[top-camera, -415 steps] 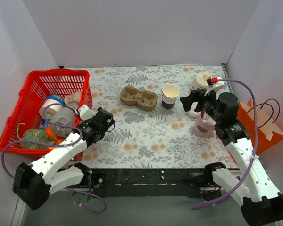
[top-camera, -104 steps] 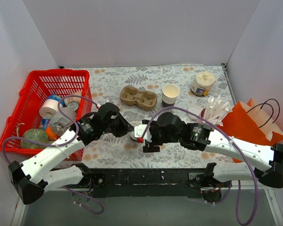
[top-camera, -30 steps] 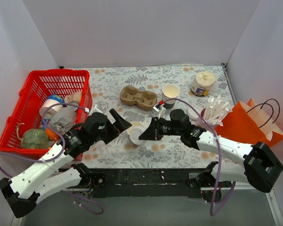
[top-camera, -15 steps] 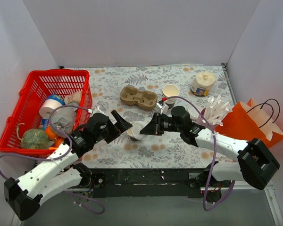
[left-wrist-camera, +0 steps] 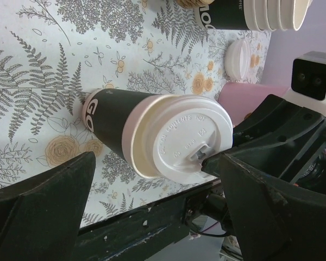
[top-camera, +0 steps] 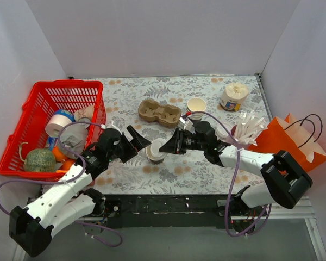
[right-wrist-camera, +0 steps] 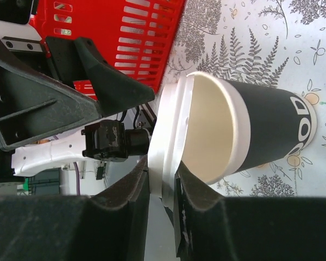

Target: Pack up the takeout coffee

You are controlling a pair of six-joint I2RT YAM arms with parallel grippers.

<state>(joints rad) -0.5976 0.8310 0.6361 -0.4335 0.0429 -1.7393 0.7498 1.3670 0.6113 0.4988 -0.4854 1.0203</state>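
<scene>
My left gripper (left-wrist-camera: 149, 163) stands wide open beside the takeout coffee (top-camera: 155, 153), upright mid-table, ready to steady it; my right gripper (right-wrist-camera: 163, 176) pinches its tilted white lid (right-wrist-camera: 171, 125), probably to seat it; the cardboard carrier (top-camera: 159, 113) lies beyond.

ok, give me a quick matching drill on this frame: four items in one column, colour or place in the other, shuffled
Items:
1. takeout coffee
2. cup carrier
3. paper bag
4. basket

Descriptions:
A. red, far left
B. orange, far right
C. white-topped, centre front
D. brown cardboard, two empty wells

Pairs: 1-C, 2-D, 3-B, 4-A
</scene>
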